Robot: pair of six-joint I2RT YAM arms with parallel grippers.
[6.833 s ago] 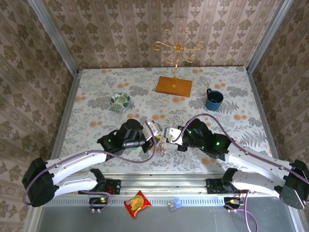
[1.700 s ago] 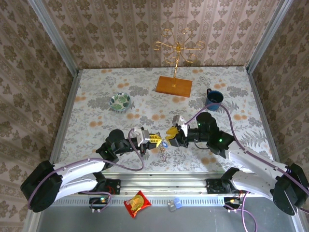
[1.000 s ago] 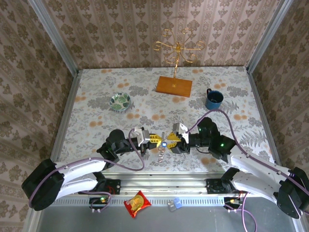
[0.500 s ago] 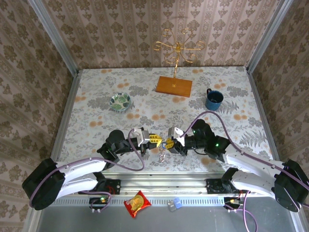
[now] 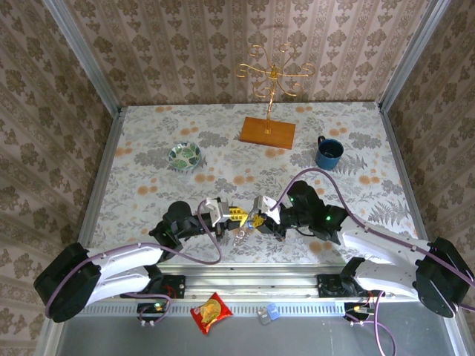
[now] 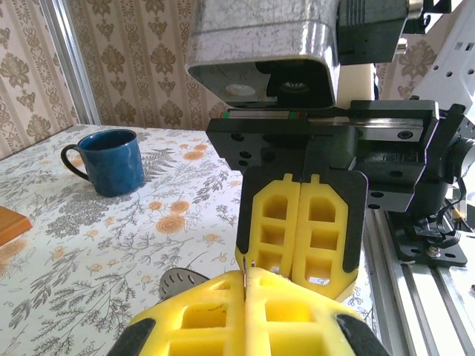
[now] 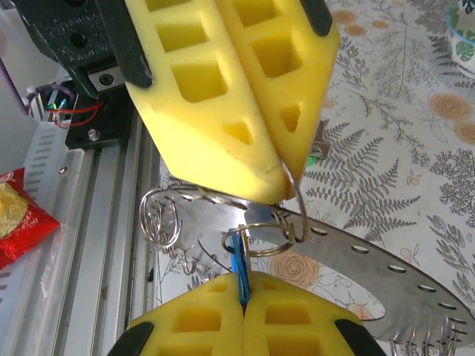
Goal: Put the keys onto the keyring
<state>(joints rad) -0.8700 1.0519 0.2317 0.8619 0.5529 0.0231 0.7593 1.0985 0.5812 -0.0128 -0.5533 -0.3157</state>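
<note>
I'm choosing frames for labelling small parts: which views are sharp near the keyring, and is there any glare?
Right wrist: keyring and blue key crisp, faint sheen on the metal. Left wrist: mug sharp, nearest yellow fingers soft. Top external: evenly lit, keyring tiny.

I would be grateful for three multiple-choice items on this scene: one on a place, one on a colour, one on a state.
1. Where on the floral table does the dark blue ceramic mug stand? A. far right B. near left C. centre front
2. What colour is the small thin key in the right gripper? A. red B. blue C. white
3. How is the left gripper? A. wide open B. shut on a thin metal wire ring C. shut on nothing
Key: A, it stands near the right edge; B, a blue sliver sits between the jaws; B, the jaws pinch the wire.
</note>
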